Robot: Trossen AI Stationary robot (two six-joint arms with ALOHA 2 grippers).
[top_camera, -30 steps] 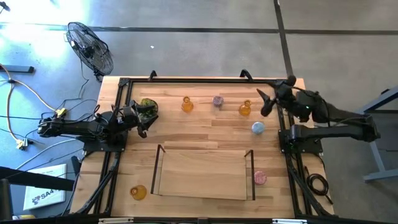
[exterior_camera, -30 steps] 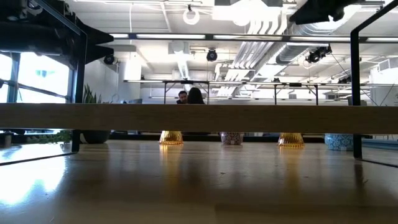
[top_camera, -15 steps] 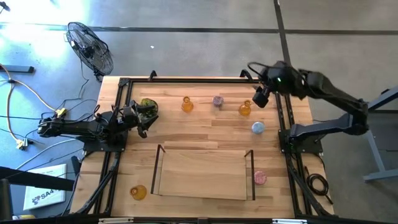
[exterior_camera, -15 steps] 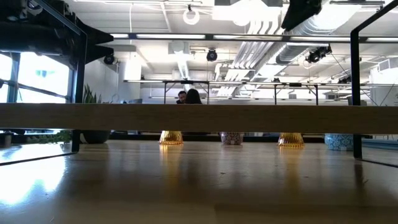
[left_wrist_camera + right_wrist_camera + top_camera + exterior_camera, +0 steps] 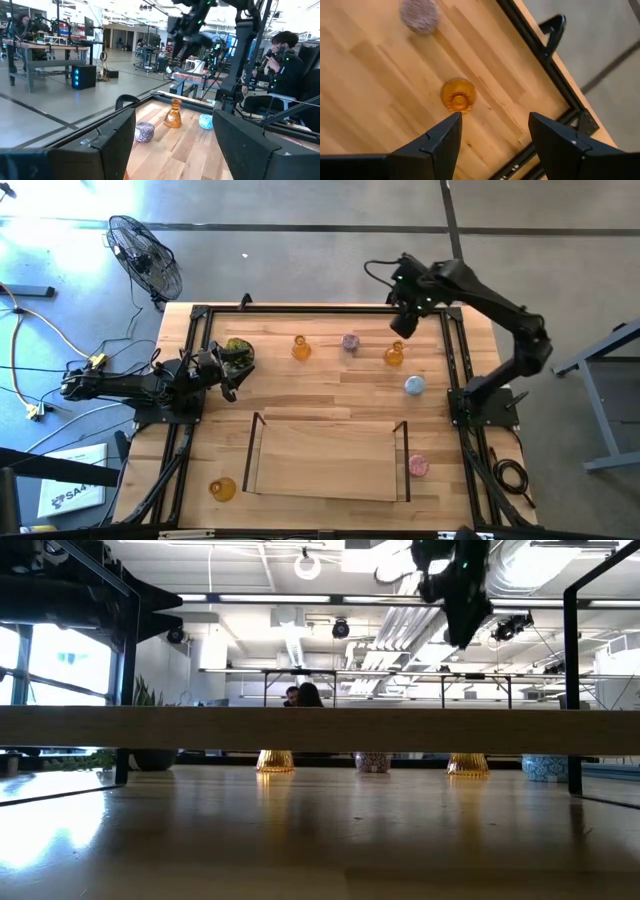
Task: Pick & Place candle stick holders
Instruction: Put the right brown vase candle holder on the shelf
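Beside left arm, white sheet [image 5: 73, 485] — writing unreadable

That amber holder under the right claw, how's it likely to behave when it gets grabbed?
The amber holder looks like glass, so probably rigid, smooth and somewhat slippery. Its narrow neck over a wider base, clear from the left wrist, suggests a high grip might tip it. The right claw hangs open above it.

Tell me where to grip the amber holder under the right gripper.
Probably its narrow neck, coming straight down. The amber holder stands upright, flaring wide at its base, and the open right gripper hangs above it with clear wood all around.
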